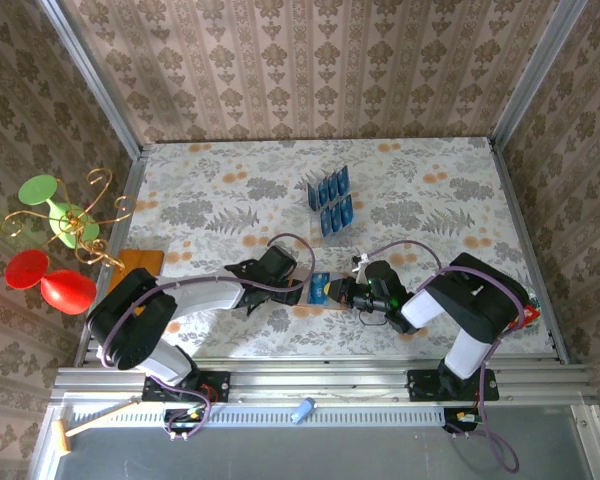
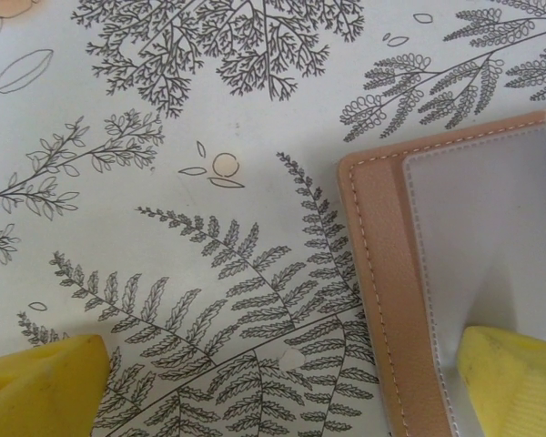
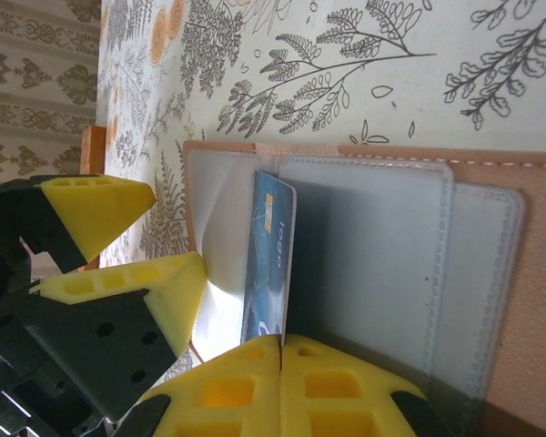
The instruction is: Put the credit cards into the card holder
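Right gripper (image 3: pixel 280 341) pressed together, pinching 1 credit card (image 3: pixel 268 264) by near edge, card slanted low at card holder (image 3: pixel 382 264) pocket. Card likely thin, stiff, slick: edge pinch suits. Left gripper (image 2: pixel 282 382) spread, 1 finger (image 2: pixel 514 378) resting on soft holder flap. Farther: other credit cards (image 1: pixel 336 213) standing in 2 rows.

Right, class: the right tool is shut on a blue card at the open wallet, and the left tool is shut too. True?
Not quite: the left tool is open, its pads wide apart, as the left wrist view shows. The rest holds: the right tool is shut on a blue card at the open wallet.
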Robot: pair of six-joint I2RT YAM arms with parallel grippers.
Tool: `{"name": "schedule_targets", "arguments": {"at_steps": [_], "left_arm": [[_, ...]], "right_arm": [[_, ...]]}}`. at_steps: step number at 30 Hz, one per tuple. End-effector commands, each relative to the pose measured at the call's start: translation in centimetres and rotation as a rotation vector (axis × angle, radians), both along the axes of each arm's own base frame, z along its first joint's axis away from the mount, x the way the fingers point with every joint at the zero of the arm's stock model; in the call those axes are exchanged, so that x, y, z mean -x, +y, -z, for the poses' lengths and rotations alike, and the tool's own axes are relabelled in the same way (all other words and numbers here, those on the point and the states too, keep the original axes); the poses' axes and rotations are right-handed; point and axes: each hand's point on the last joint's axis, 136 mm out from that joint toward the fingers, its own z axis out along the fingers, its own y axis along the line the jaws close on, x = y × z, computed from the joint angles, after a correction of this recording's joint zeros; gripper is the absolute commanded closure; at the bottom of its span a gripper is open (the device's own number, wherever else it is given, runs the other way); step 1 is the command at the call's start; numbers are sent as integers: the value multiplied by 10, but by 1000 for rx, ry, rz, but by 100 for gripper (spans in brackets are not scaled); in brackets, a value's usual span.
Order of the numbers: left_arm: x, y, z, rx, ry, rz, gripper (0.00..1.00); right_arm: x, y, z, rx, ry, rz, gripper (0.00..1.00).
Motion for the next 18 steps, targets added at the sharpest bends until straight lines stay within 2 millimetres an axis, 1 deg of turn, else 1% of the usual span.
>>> {"name": "schedule_targets", "arguments": {"at_steps": [1,9,18], "left_arm": [[10,15,14,-55,45,-15,0],[10,15,15,-55,47,-14,0],[10,15,14,-53,47,-15,0]], "right_arm": [[9,1,17,30,55,-22,100],[10,2,20,35,65,-24,100],[10,7,24,42,80,-39,99]]}}
